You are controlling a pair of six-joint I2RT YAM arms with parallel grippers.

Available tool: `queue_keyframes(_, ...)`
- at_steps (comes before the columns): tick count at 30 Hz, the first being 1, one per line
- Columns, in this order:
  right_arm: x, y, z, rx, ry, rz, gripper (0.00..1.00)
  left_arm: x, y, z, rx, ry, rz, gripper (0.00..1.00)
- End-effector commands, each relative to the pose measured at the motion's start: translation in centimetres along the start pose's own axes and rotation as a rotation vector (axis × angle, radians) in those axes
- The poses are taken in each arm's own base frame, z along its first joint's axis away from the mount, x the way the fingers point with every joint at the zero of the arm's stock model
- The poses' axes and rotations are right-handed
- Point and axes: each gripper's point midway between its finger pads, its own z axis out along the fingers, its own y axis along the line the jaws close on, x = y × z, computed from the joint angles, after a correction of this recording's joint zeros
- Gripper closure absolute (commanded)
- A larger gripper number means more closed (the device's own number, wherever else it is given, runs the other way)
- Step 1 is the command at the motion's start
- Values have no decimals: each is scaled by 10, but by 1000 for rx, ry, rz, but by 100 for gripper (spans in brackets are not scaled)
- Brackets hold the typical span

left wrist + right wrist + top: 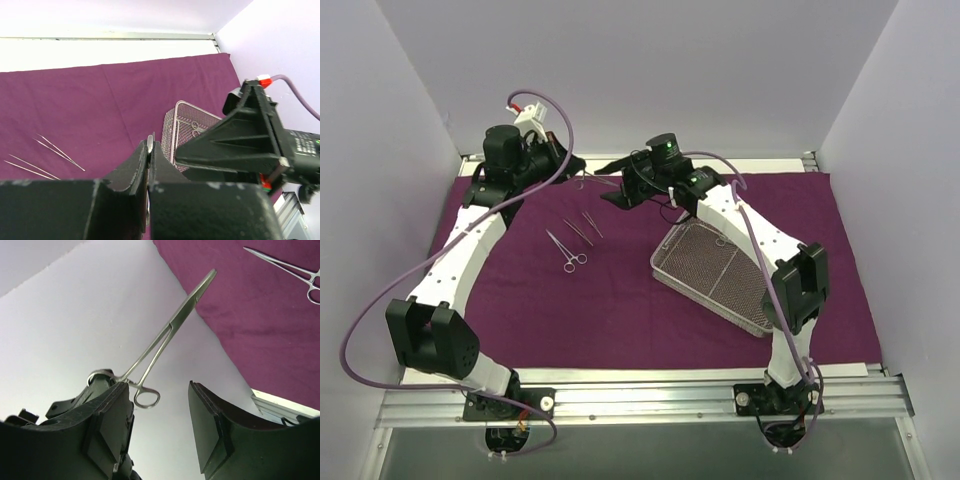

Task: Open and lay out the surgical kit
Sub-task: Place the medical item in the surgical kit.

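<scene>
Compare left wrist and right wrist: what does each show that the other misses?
Left wrist only: the mesh tray, two tweezers lying on the purple cloth, and the left gripper shut on a silver sliver.
Right wrist only: the held forceps at full length, in the air, one ring at the left gripper; the right gripper open, the other ring showing between its fingers; a second forceps lying on the cloth.
Both: the purple cloth and part of the held forceps.
</scene>
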Motion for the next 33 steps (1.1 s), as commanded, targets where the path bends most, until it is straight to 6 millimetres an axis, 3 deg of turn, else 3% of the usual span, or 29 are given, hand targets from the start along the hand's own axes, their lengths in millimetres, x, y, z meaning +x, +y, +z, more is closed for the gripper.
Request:
queue_keyframes(1,-6,8,5,-41,-26,55,49,-20,-23,-14,53,-68,55,98)
queue_keyframes(7,-10,3,18,-37,-30,91,49,-18,-31,-17,76,-64,53,98)
queue_keyframes(18,-3,17,21,-49,-14,98,65,-9,-25,-17,62,-55,63,98)
queue_keyframes(19,-3,19,21,-51,-16,99,68,-8,-24,-17,60,-52,66,98)
queue_keyframes(22,-1,23,22,-57,-4,83,93,-2,-23,-15,70,-28,61,98)
queue_keyframes(23,-2,17,27,-40,-10,57,97,3,-24,-14,83,-9,55,97)
queue_keyframes(24,-4,17,28,-36,-13,41,100,10,-23,-14,90,20,48,93)
queue_keyframes(25,-4,17,30,-34,-12,23,100,16,-20,-14,87,38,39,78)
queue_keyframes(27,-6,10,37,-12,-12,-31,100,21,-18,-21,83,42,34,62)
queue_keyframes(29,-9,10,43,-10,-19,-85,100,30,-5,-26,52,48,20,51)
queue_keyframes(33,-16,7,50,30,-45,-307,100,35,11,-47,1,62,12,42)
